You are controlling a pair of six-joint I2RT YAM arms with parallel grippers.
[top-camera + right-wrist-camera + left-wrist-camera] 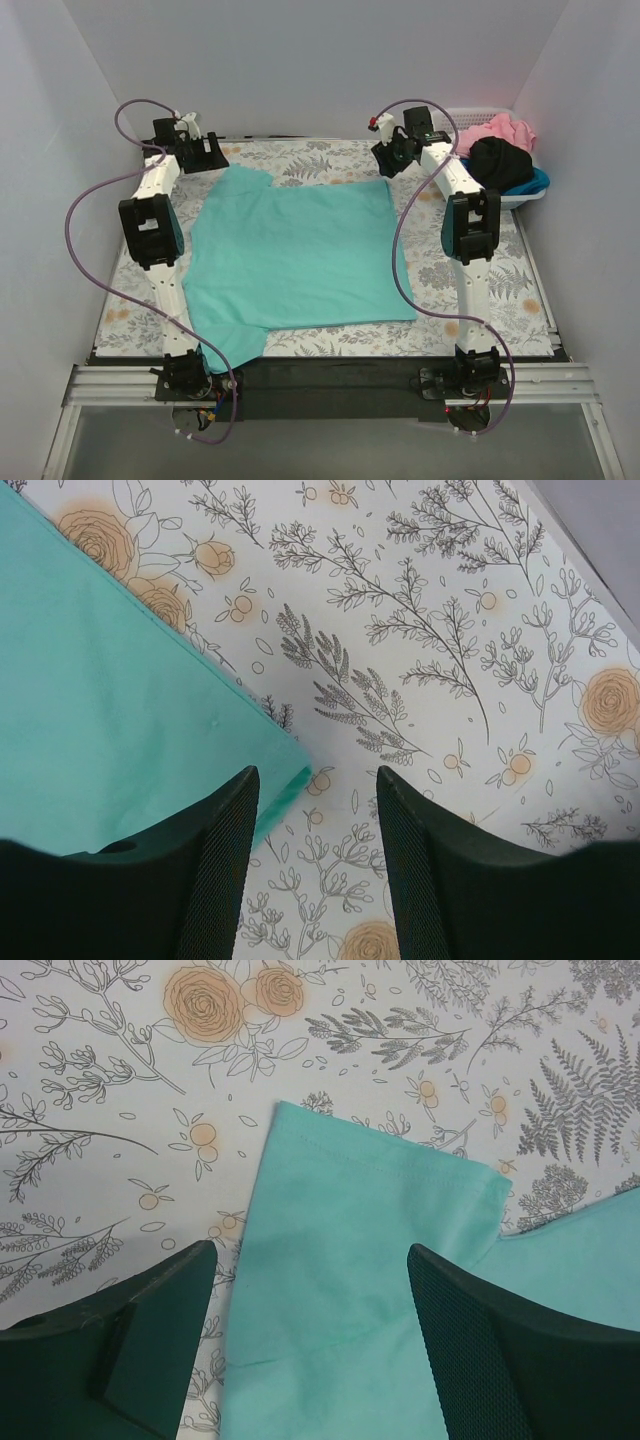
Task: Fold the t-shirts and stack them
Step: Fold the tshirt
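1. A table [480, 290] covered in a grey-and-orange floral cloth fills the overhead view, with two robot arms reaching from its near edge toward its far edge.
2. A teal t-shirt [300, 255] lies spread flat across the middle of the table. Its long axis runs from the left edge toward the right edge, with the sleeves on the left and the hem on the right. The cloth is plain and mostly smooth, with a few soft wrinkles.
3. A white lattice basket [462, 115] sits at the far right corner. It holds a pink t-shirt [505, 128], a black t-shirt [500, 162] and a blue t-shirt [535, 183], all bunched up.
4. The left end effector [310, 1250] hangs near the far left corner, directly above the shirt's far sleeve [370, 1210]. Its jaws are spread wide and grip nothing. The sleeve lies between and beyond its fingers.
5. The right end effector [317, 775] hangs over the shirt's far hem corner [285, 760]. Its jaws are apart and empty. The corner tip lies just beside its left finger, with bare floral cloth between the two fingers.
6. Each arm is nearest its own far corner of the shirt, so the next move probably calls for both to drop and pinch the far edge.
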